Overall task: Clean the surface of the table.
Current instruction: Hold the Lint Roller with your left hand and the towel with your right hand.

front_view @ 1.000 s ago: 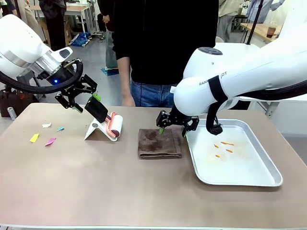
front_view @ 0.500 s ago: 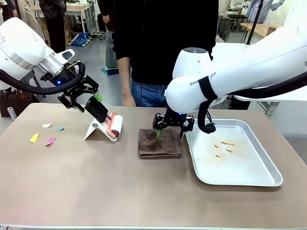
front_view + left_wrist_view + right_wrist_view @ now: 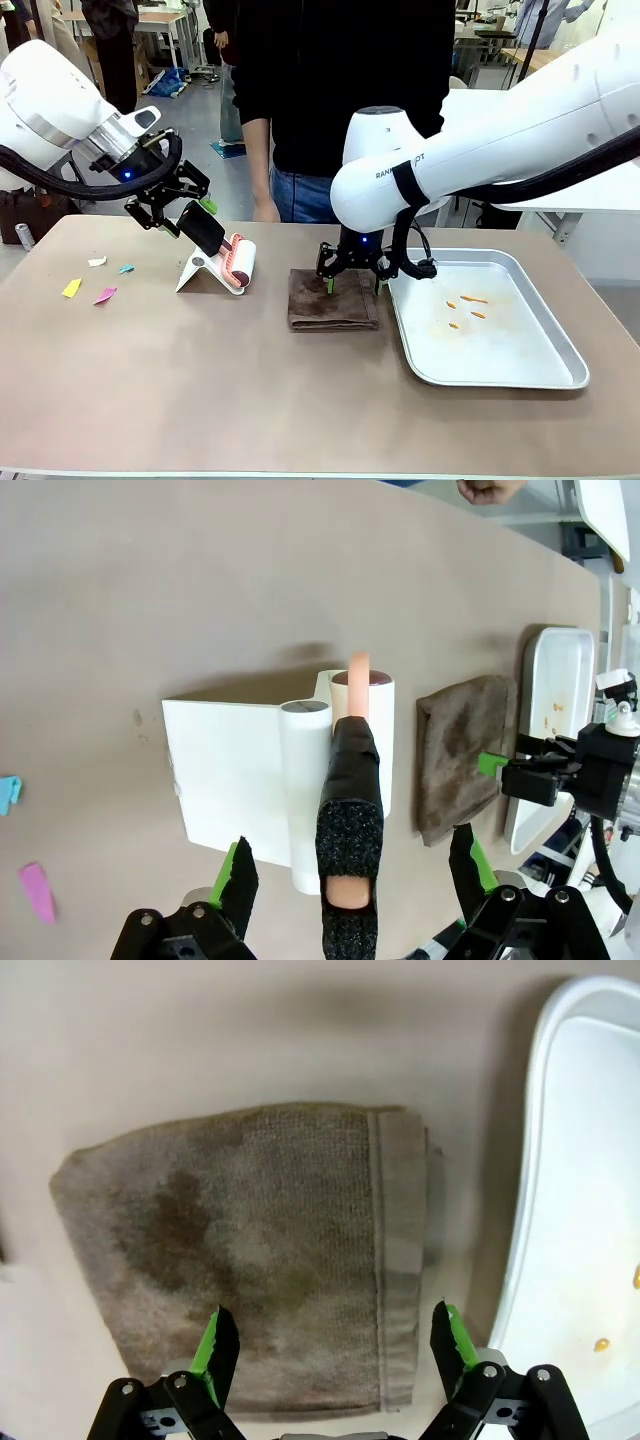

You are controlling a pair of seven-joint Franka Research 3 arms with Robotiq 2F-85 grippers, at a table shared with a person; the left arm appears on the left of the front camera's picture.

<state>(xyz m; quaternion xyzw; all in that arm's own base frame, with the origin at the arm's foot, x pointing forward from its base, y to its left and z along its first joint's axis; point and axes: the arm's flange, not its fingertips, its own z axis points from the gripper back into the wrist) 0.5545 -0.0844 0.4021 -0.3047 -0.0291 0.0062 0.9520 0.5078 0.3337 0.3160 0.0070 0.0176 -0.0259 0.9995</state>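
Note:
The taupe-brown table [image 3: 200, 380] carries a folded brown cloth [image 3: 332, 300] at its middle. My right gripper [image 3: 352, 278] hovers just over the cloth, open, with its green fingertips [image 3: 215, 1345] spread above the cloth [image 3: 250, 1250] and nothing between them. A lint roller [image 3: 232, 262] leans on a white stand [image 3: 197, 272]. My left gripper [image 3: 185, 210] is open around the roller's black handle [image 3: 350, 820], one finger on each side, apart from it. Small coloured paper scraps [image 3: 90, 285] lie at the table's left.
A silver tray [image 3: 520, 372] with a few orange crumbs [image 3: 468, 310] sits right of the cloth, its rim [image 3: 530, 1190] close to my right gripper. A person in black stands at the far edge, one hand [image 3: 266, 210] hanging near the table.
My right gripper has come down a little lower over the cloth. My left gripper has edged closer around the roller's handle.

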